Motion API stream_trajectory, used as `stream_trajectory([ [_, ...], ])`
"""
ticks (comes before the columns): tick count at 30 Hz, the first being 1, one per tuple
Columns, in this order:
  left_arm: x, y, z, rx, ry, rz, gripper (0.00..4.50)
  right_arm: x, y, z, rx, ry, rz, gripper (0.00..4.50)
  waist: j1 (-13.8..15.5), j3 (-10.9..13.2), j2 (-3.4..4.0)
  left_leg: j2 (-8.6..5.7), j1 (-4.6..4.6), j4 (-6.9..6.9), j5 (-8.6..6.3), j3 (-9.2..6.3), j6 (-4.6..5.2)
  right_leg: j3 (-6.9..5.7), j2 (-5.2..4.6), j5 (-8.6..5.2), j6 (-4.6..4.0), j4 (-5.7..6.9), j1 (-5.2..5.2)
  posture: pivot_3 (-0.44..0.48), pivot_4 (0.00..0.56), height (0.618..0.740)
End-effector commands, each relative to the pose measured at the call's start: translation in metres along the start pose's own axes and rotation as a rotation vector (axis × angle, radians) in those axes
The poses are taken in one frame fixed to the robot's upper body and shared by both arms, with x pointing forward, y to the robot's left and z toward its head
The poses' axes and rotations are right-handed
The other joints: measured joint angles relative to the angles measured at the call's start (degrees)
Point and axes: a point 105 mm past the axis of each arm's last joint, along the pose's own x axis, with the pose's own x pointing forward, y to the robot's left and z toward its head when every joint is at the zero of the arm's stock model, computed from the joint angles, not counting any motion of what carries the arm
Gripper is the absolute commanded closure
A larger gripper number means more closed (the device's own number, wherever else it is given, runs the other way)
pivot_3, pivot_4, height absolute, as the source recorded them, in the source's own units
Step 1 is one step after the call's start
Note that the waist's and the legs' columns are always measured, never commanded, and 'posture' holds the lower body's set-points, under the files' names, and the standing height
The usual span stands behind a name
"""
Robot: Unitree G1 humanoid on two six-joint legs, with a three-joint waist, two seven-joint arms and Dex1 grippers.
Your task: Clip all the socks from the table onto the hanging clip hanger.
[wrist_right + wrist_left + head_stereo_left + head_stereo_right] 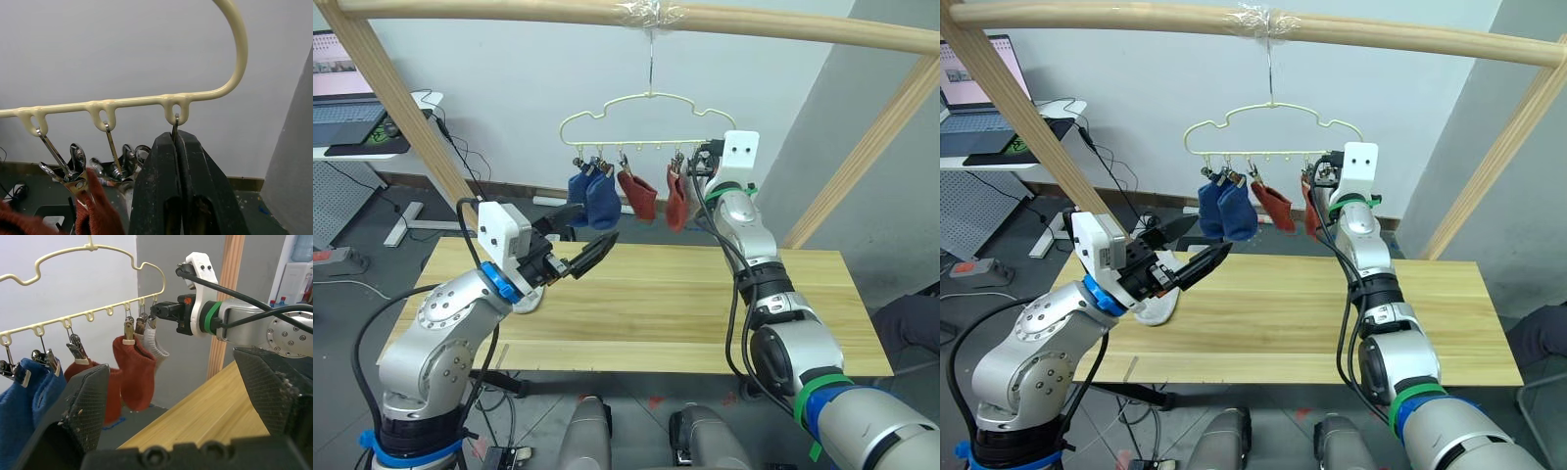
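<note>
Under a thick wooden pole frame (607, 12) I see the pale-yellow wire clip hanger (646, 117) above the plank tabletop (705, 294). Two blue socks (594, 201), two rust red socks (656, 201) and a light grey sock (155, 340) hang clipped; one pale sock (1156, 308) lies below, so one remains. My right end effector (159, 312) is pinched closed at the last clip; my left end effector (578, 257) is spread wide, empty.

We see the clip hanger (234, 54) as smooth, slightly glossy pale-yellow coated wire with shiny metal clips (73, 171). The socks (134, 374) are soft matt knit cloth, the surface (705, 294) pale wood planks, and the left gripper's fingers (88, 401) rough-textured black.
</note>
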Motion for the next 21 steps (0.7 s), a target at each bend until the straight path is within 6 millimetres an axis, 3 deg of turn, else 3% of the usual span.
stream_trajectory([
  [1,0.001,-0.009,0.007,0.013,-0.032,-0.032,0.00,0.001,-0.012,0.015,-0.009,-0.051,-0.022,4.47,0.0,0.0,0.01,0.00,0.00,0.00,0.00,0.00,0.00,0.00,0.00,0.00,0.00,0.00,0.00,0.179,0.160,0.740],
  [5,0.001,-0.010,0.005,0.006,-0.030,-0.031,0.00,-0.001,-0.012,0.016,-0.011,-0.061,0.000,4.47,0.0,0.0,0.01,0.00,0.00,0.00,0.00,0.00,0.01,0.00,0.00,-0.01,-0.01,-0.01,0.00,0.176,0.166,0.740],
  [8,0.002,-0.012,0.005,0.002,-0.031,-0.034,0.00,-0.003,-0.010,0.017,-0.013,-0.069,0.024,3.86,0.0,0.0,0.02,0.00,0.00,-0.01,0.00,0.00,0.01,0.00,0.00,-0.01,-0.01,-0.01,0.00,0.173,0.171,0.740],
  [11,0.003,-0.013,0.006,-0.001,-0.034,-0.032,0.00,-0.006,-0.013,0.017,-0.038,-0.079,0.022,2.90,0.0,0.0,0.06,0.01,0.00,-0.01,0.00,0.00,0.01,0.01,0.00,-0.02,-0.02,-0.02,0.00,0.168,0.187,0.740],
  [21,0.012,-0.013,0.008,-0.025,-0.048,-0.047,0.00,-0.027,-0.017,0.020,-0.097,-0.105,0.032,2.90,-0.1,1.0,0.67,0.01,0.00,-0.01,0.00,0.01,0.02,0.05,0.00,-0.24,-0.04,-0.04,0.00,0.133,0.273,0.740],
])
